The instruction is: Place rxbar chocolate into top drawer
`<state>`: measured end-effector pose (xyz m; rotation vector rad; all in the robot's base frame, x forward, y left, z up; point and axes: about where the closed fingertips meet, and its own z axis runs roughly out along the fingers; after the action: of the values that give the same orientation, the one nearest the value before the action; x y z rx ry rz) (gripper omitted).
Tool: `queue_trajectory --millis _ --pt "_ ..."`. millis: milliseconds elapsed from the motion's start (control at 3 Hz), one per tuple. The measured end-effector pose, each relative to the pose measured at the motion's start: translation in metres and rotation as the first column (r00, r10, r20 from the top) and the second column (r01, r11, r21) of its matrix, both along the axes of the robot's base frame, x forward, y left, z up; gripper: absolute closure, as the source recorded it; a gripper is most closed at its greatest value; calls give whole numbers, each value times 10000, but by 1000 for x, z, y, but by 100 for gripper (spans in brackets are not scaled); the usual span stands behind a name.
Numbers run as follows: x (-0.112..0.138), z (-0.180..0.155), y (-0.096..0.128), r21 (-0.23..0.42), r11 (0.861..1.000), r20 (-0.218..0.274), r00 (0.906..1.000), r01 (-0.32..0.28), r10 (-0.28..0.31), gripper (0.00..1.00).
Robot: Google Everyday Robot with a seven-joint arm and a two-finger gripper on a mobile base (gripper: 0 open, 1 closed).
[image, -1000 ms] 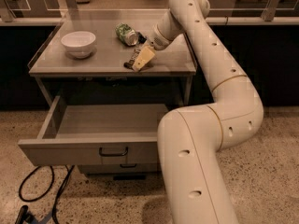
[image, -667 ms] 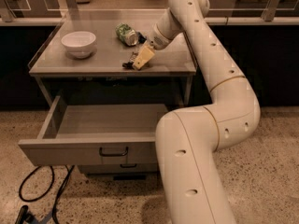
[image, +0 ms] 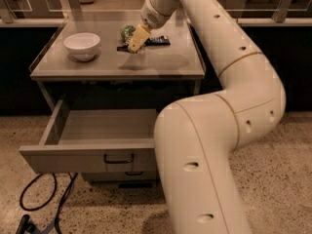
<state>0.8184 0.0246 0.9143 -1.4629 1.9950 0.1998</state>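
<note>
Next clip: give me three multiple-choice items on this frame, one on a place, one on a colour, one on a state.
1. Where is the gripper?
A. At the floor
B. Over the tabletop, beside the can
C. On the back counter

2. What colour is the bowl?
A. White
B. Green
C. Black

3. The top drawer is:
A. Shut
B. Taken out
C. Pulled open

Answers: 1 B, the gripper hangs above the tabletop next to the can. 2 A, the bowl is plain white. 3 C, the top drawer's inside shows.

Cream dimpled arm (image: 234,82) (tan gripper (image: 134,46) above table (image: 165,65))
</note>
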Motion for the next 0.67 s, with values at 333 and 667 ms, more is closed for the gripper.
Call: queue_trajectory --millis 333,667 --pt "-7 61 15 399 9989 1513 9880 242 -299 100" --pt "-20 101 30 620 9980 2559 9662 147 -302 100"
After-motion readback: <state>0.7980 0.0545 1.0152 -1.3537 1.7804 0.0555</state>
